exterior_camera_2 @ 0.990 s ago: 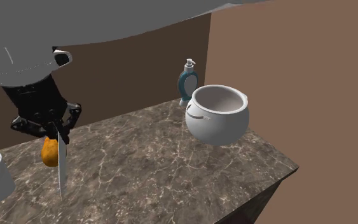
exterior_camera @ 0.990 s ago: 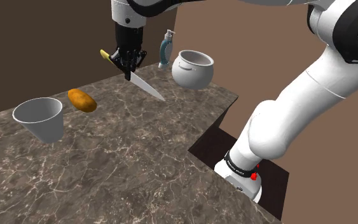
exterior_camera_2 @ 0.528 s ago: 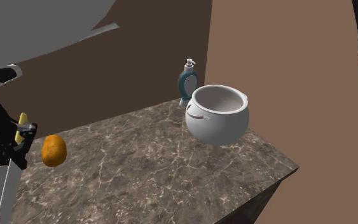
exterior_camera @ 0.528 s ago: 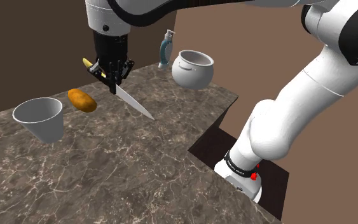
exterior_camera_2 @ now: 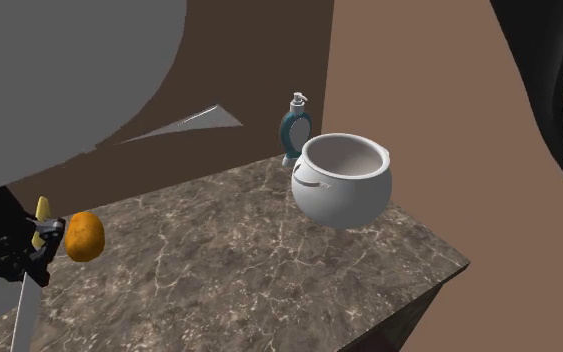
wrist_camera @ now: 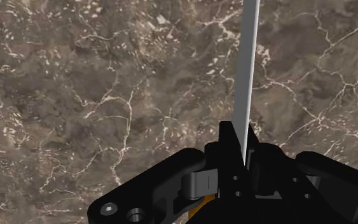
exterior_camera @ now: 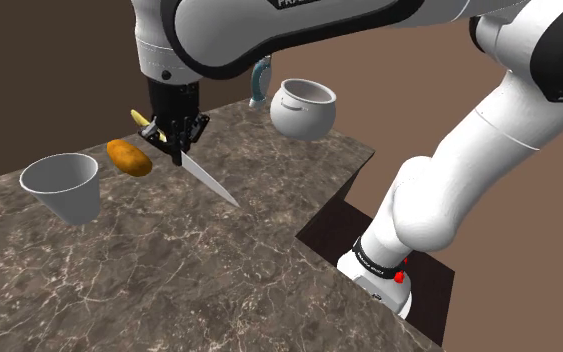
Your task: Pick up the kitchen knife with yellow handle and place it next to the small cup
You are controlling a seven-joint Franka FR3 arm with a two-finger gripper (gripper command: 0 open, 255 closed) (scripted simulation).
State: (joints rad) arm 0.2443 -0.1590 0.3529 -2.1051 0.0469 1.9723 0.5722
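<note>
My black gripper [exterior_camera: 177, 148] is shut on the kitchen knife [exterior_camera: 209, 181] and holds it above the marble counter. Its yellow handle [exterior_camera: 141, 118] sticks out on the cup's side, and the grey blade slants down toward the counter on the other side. The small pale cup [exterior_camera: 64, 187] stands upright at the shoulder view's left, apart from the knife. In the wrist view the blade [wrist_camera: 247, 70] runs out from between the fingers [wrist_camera: 231, 143] over bare marble. The second exterior view has the gripper [exterior_camera_2: 14, 255] at its left edge with the yellow handle [exterior_camera_2: 41, 210] above it.
An orange rounded object [exterior_camera: 129, 157] lies between cup and gripper. A white pot [exterior_camera: 303, 107] and a blue soap dispenser [exterior_camera_2: 295, 128] stand at the counter's far end. The counter [exterior_camera: 219, 265] ends at an edge toward the robot's stand [exterior_camera: 384, 270].
The gripper has carried the knife toward the shoulder view's left and lower, from near the pot to just beside the orange object, closer to the cup.
</note>
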